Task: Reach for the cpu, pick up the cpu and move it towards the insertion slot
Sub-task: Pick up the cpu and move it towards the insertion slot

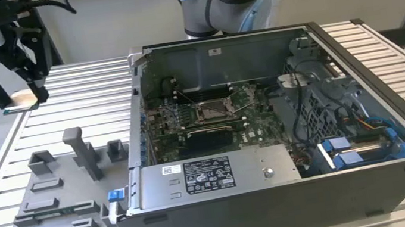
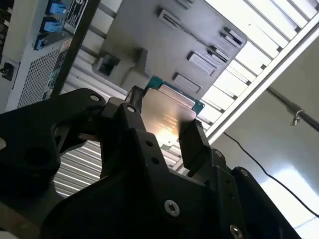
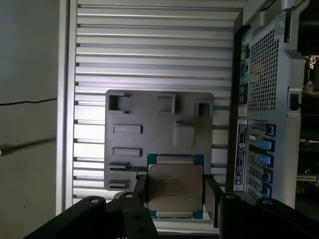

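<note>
My gripper (image 1: 21,99) hangs high above the slatted table at the exterior view's left, shut on the cpu (image 1: 21,107), a thin square chip held flat between the black fingers. In both wrist views the cpu (image 3: 175,186) (image 2: 167,119) shows its silvery metal top and green rim, clamped on two opposite sides by the fingers (image 3: 212,199). The insertion slot (image 1: 213,109), a shiny metal-framed socket with a brownish centre, lies on the motherboard inside the open computer case, well to the exterior view's right of the gripper.
A grey plastic tray (image 1: 58,198) with upright blocks lies on the table below the gripper. The open computer case (image 1: 295,196) has tall walls; cables and blue connectors (image 1: 353,151) crowd its right part. The arm's base (image 1: 222,2) stands behind the case.
</note>
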Motion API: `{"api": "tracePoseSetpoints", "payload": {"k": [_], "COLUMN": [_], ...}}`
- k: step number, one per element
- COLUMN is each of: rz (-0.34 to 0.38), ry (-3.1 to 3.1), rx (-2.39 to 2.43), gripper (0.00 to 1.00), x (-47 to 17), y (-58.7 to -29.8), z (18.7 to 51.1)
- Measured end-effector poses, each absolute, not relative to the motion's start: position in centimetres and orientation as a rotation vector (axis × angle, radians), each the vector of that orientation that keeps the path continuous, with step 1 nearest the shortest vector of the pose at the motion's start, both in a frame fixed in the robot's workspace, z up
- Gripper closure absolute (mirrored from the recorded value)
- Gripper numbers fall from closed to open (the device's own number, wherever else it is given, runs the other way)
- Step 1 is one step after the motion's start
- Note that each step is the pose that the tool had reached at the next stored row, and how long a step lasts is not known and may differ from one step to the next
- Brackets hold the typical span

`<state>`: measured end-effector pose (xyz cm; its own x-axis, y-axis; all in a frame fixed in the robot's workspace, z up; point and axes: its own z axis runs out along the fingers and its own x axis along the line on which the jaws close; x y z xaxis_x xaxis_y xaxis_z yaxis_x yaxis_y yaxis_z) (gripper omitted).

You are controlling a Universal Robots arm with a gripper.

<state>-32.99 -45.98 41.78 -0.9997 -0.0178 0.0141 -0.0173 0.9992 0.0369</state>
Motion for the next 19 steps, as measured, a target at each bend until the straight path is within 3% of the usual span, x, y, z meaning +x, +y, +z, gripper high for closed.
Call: {"api": "tracePoseSetpoints", "payload": {"k": [19], "rz": [-0.057], "ry": [-3.126], "rx": [0.028], "gripper": [1.00], "x": [-24.4], "y": [-46.0], "z": [41.8]}}
